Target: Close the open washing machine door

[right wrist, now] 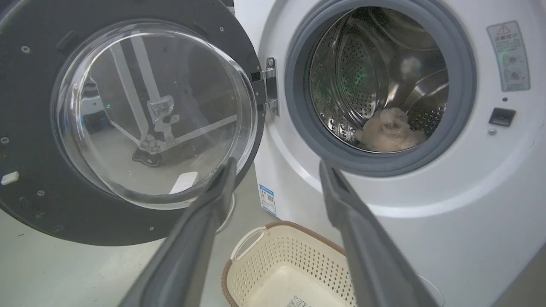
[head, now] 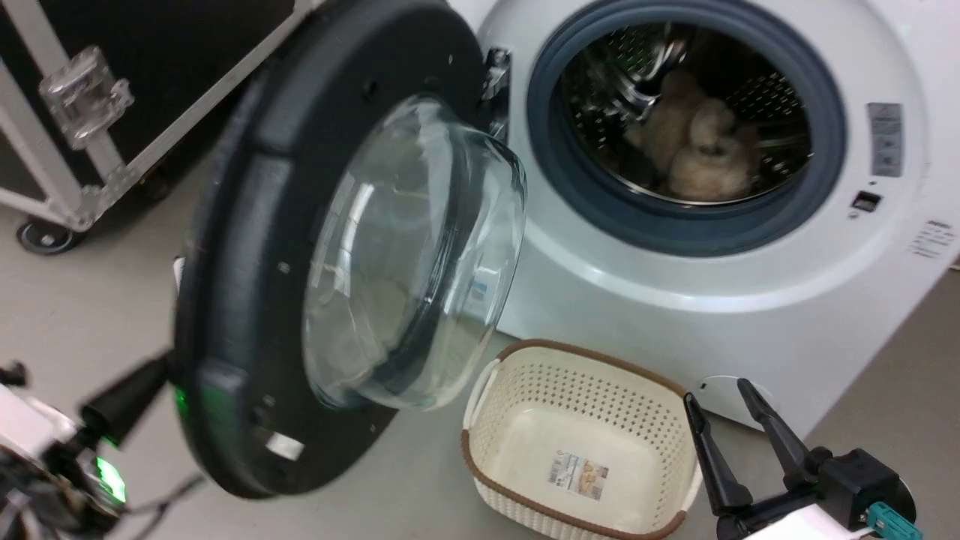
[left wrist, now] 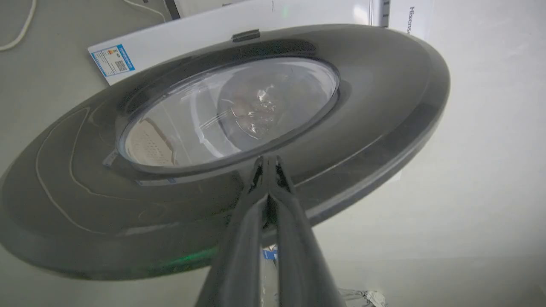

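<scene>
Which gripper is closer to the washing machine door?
Left. The left gripper, shut, is at the outer face of the door; the right gripper hovers open by the basket.

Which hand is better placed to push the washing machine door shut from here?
Left. The left hand, fingers together, sits against the outer face of the washing machine door, ready to push. The right hand hangs open beside the basket, on the door's inner side, apart from it.

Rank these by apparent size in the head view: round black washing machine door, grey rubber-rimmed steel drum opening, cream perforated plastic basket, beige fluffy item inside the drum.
1. black washing machine door, though it sits nearest the camera, which inflates it.
2. grey-rimmed drum opening.
3. cream basket.
4. beige fluffy item.
</scene>
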Controlling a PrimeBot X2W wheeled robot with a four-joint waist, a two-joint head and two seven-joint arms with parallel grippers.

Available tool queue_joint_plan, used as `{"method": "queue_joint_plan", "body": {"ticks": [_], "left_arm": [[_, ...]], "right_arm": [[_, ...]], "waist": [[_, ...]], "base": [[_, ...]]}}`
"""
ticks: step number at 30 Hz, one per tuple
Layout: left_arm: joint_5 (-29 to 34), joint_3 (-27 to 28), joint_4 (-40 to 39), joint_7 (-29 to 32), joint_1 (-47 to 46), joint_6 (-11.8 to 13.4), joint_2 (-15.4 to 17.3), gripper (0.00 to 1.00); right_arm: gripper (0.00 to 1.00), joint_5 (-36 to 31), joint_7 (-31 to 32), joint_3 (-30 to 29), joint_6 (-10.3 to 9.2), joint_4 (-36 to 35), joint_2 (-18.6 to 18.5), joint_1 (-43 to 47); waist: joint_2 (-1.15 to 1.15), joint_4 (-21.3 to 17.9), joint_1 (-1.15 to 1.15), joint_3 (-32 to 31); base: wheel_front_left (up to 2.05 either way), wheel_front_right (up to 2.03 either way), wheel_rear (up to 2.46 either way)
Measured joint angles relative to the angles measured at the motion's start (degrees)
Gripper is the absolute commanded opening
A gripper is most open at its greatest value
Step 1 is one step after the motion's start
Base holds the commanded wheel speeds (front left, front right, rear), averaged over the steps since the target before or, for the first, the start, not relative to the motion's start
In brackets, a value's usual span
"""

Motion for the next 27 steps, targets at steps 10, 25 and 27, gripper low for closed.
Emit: {"method": "queue_joint_plan", "body": {"ticks": [10,25,27], "left_arm": [[-6.9,-10.4,-11.3,-1.4,13.2,0.3,-6.4,0.00],[-21.4,-35.0,-9.0,-25.0,13.6,-7.3,-6.6,0.00],[-22.6,-36.4,-7.4,-27.7,11.1,-8.4,-6.6,0.00]], "right_arm": [[1.00,-1.0,0.0,-1.5,0.00,0.0,0.1,0.5],[1.00,-0.4,0.0,-3.4,0.00,-0.9,-2.3,-1.5],[1.00,-0.2,0.0,-3.7,0.00,-0.9,-2.4,-2.0]], "waist": [[0.00,-6.5,0.01,-1.2],[0.00,-23.7,0.02,4.7],[0.00,-26.0,0.02,5.9]], "base": [[0.00,0.00,0.00],[0.00,0.00,0.00],[0.00,0.00,0.00]]}}
